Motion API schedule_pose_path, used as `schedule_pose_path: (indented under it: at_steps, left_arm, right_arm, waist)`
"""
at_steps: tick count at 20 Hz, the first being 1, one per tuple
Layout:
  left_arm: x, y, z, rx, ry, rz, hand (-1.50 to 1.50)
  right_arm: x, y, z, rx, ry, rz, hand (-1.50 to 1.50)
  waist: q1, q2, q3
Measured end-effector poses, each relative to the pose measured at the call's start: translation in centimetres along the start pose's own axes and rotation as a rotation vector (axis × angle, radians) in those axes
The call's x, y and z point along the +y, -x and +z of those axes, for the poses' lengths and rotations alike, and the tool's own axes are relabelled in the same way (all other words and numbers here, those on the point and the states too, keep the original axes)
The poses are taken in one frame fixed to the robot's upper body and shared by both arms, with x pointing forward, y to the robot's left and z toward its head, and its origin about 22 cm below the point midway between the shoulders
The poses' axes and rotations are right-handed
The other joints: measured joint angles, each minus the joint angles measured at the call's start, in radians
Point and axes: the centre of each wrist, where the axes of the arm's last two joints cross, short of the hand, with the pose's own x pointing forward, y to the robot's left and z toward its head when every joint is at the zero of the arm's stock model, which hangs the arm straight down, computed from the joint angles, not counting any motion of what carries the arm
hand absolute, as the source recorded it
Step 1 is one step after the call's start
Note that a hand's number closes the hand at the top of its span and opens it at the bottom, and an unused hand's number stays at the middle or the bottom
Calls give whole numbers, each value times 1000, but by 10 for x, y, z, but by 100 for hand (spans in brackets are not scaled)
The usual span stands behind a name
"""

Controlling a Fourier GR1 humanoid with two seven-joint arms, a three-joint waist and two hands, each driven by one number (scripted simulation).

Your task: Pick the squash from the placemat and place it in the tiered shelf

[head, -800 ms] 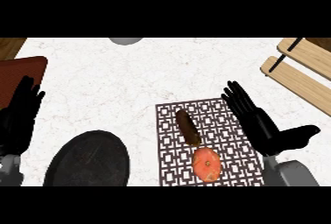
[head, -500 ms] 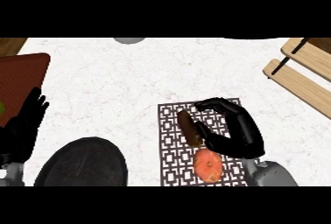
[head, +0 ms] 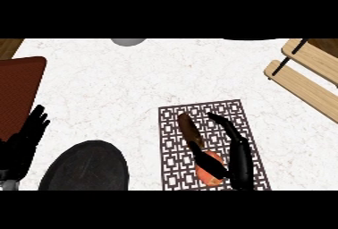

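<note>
On the patterned placemat (head: 218, 112), the right hand (head: 239, 163) is half open over another item and the squash (head: 198, 150), which is not lifted yet; next, I think, it must be carried to the wooden tiered shelf (head: 307, 78).

A white marbled counter (head: 132, 85) is seen from above. A brown patterned placemat (head: 218, 117) is laid near its near edge, right of centre. A dark round plate (head: 86, 167) is set at the near edge, left of the placemat. A dark red board (head: 20, 89) is placed along the left edge. A wooden tiered shelf (head: 307, 74) is stood at the far right corner. A grey round object (head: 128, 41) is cut off at the far edge.
</note>
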Motion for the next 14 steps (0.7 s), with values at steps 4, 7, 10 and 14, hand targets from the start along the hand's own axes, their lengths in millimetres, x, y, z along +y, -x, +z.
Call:
schedule_pose_path:
  at_steps: [4,7,10,14]
  left_arm:
    - [4,2,-1,9,5,-1,0]
    - [5,5,1,17,5,-4,0]
    - [4,6,3,20,5,-1,0]
    - [2,8,3,14,9,-4,0]
  right_arm:
    - [19,-4,33,31,39,124,-150]
    - [16,3,46,75,39,266,-150]
    - [11,4,52,135,12,396,-150]
    - [9,-4,60,236,-94,575,-150]
  waist:
    - [-3,-1,-1]
    - [-10,-2,-3]
    - [-13,-3,-4]
    - [-8,-1,-5]
